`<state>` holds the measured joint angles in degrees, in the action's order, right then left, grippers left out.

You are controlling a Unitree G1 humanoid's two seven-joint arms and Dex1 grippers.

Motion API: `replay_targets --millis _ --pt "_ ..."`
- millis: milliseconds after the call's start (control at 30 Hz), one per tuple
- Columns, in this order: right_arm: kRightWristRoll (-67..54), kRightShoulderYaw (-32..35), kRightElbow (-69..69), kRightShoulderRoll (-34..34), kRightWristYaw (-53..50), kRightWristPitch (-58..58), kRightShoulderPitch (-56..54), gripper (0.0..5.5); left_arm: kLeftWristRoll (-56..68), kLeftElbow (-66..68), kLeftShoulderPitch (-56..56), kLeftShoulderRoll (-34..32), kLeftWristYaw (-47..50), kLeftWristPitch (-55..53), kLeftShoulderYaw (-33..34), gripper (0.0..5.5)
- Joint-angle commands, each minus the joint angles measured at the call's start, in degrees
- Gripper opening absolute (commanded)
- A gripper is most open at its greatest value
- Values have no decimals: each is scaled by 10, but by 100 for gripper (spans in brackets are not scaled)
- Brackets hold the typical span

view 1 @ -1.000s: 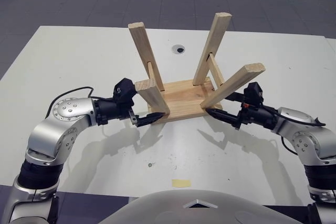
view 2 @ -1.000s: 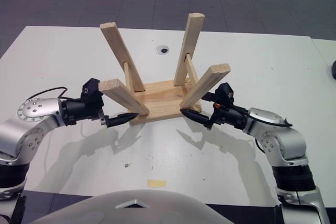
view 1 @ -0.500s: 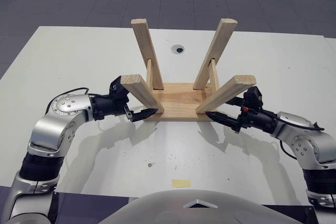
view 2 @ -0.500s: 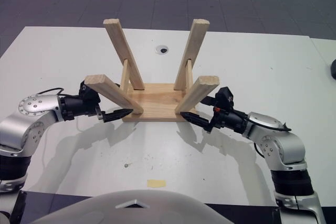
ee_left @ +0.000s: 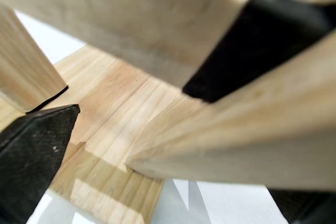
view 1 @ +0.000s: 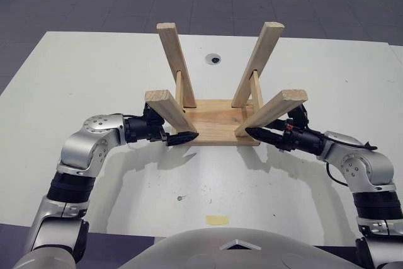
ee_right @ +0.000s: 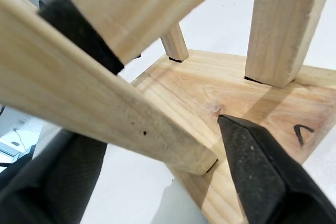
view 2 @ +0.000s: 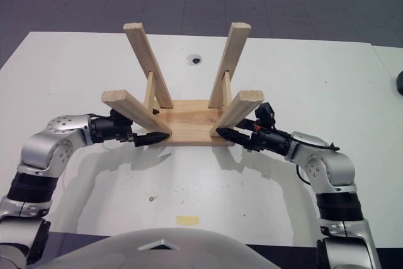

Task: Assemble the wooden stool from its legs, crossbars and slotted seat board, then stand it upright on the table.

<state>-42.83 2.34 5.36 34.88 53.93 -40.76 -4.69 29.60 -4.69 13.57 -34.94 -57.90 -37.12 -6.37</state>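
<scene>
Wooden stool inverted; tick on seat board; left gripper, right gripper spread astride near legs.

My left arm, at eight o'clock, is gleaming silver, its rounded shells running into black banded joints. Its elbow disc is showing a ring of small dark screws. My right arm, at four o'clock, is wearing the same silver and trailing a thin black cable. My left gripper and right gripper are tapering into matte black wedge fingers.
</scene>
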Motion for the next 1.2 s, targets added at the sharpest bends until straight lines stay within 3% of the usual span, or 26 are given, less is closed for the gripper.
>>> replay_targets --millis 33,133,300,467,700,733,833,933,1200 --pt "5 1 -5 -4 -2 -9 -6 290 4 33 7 -8 -11 -9 16 476" --pt "6 -1 -1 -11 -5 -12 -3 250 12 37 2 -3 -16 -16 21 426" --pt "-15 7 21 -23 -10 -33 1 244 33 21 2 12 -7 -34 33 350" --pt "-159 70 91 -33 -30 -135 1 214 93 -20 4 15 15 -95 75 263" --pt "-333 159 101 -89 -227 -179 -35 130 223 -68 46 27 123 -239 182 186" --pt "-347 166 94 -97 -265 -178 -41 154 233 -65 56 28 136 -257 188 183" --pt "-350 174 61 -111 -355 -173 -61 193 219 -47 74 19 163 -283 173 176" --pt "-315 166 39 -107 -385 -166 -58 244 206 -34 76 21 177 -288 159 238" --pt "-234 159 42 -98 -326 -106 -24 366 224 33 108 67 226 -216 258 364"
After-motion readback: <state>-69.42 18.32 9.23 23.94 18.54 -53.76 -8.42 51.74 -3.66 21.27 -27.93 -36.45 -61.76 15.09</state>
